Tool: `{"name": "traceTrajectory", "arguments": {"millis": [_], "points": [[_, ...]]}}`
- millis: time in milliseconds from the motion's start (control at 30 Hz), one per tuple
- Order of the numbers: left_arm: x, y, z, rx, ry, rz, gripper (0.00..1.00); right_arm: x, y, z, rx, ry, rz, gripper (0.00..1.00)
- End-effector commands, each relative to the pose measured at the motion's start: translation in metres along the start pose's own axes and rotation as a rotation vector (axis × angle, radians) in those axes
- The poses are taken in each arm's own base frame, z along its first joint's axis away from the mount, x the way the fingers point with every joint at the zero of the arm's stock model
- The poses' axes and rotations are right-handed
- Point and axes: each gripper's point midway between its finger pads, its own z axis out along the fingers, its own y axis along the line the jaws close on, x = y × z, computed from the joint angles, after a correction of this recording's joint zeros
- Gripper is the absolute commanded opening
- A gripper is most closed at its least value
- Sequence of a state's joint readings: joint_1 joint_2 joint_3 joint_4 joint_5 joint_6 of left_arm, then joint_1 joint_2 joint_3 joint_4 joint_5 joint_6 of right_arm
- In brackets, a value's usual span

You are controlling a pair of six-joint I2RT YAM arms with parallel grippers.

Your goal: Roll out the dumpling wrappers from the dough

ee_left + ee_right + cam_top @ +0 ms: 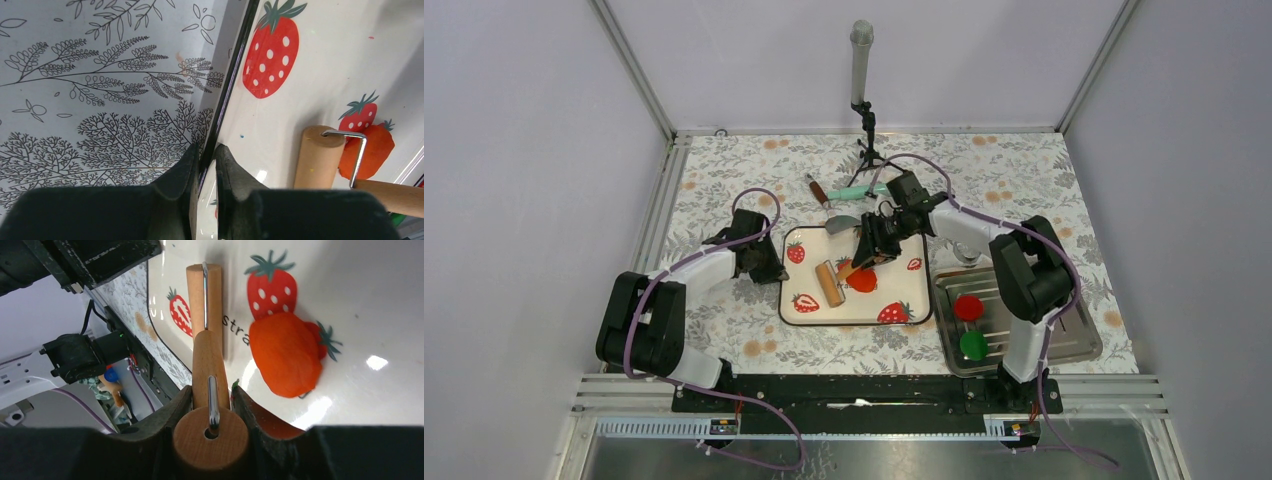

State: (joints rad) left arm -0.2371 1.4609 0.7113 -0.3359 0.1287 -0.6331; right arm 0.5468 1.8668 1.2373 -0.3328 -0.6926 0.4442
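Observation:
The dough (861, 279) is an orange-red lump on the white strawberry board (854, 310), seen close in the right wrist view (285, 355). My right gripper (210, 392) is shut on the handle of the wooden roller (207, 360). The roller's drum (829, 283) rests on the board just left of the dough, apart from it. My left gripper (206, 147) is shut on the board's left edge (235, 90), with the roller drum (317, 157) and the dough (375, 150) to its right. The dumpling wrappers are out of view.
A metal tray (1074, 345) at the right holds a crimson disc (968, 307) and a green disc (972, 345). Behind the board lie a wooden-handled metal scraper and a green-handled tool (856, 190). A microphone stand (864, 120) rises at the back.

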Motion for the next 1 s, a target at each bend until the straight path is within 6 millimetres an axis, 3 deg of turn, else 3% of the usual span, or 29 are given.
{"name": "traceTrajectory", "arguments": {"millis": [0, 67, 133, 267, 500, 700, 867, 967], "points": [[-0.002, 0.013, 0.0, -0.05, -0.017, -0.028, 0.0, -0.019, 0.039, -0.005, -0.112, 0.004, -0.182, 0.0], [-0.003, 0.012, 0.001, -0.045, -0.014, -0.021, 0.0, -0.026, 0.064, -0.025, -0.158, -0.005, -0.269, 0.0], [-0.004, 0.011, 0.003, -0.039, -0.02, -0.017, 0.0, -0.029, 0.076, -0.046, -0.161, -0.024, -0.317, 0.0], [-0.008, 0.009, 0.004, -0.033, -0.028, -0.012, 0.0, -0.022, 0.069, -0.073, -0.097, -0.062, -0.319, 0.0], [-0.01, 0.008, 0.003, -0.022, -0.04, -0.011, 0.0, -0.014, 0.014, -0.081, 0.067, -0.085, -0.205, 0.0], [-0.011, 0.008, 0.003, -0.015, -0.052, -0.013, 0.0, -0.011, -0.014, -0.068, 0.134, -0.051, -0.174, 0.0], [-0.01, 0.008, 0.003, -0.014, -0.054, -0.014, 0.0, 0.012, -0.064, -0.053, 0.28, 0.025, -0.106, 0.0], [-0.011, 0.008, 0.002, -0.013, -0.059, -0.012, 0.0, 0.018, -0.095, -0.059, 0.411, 0.042, -0.053, 0.0]]}}
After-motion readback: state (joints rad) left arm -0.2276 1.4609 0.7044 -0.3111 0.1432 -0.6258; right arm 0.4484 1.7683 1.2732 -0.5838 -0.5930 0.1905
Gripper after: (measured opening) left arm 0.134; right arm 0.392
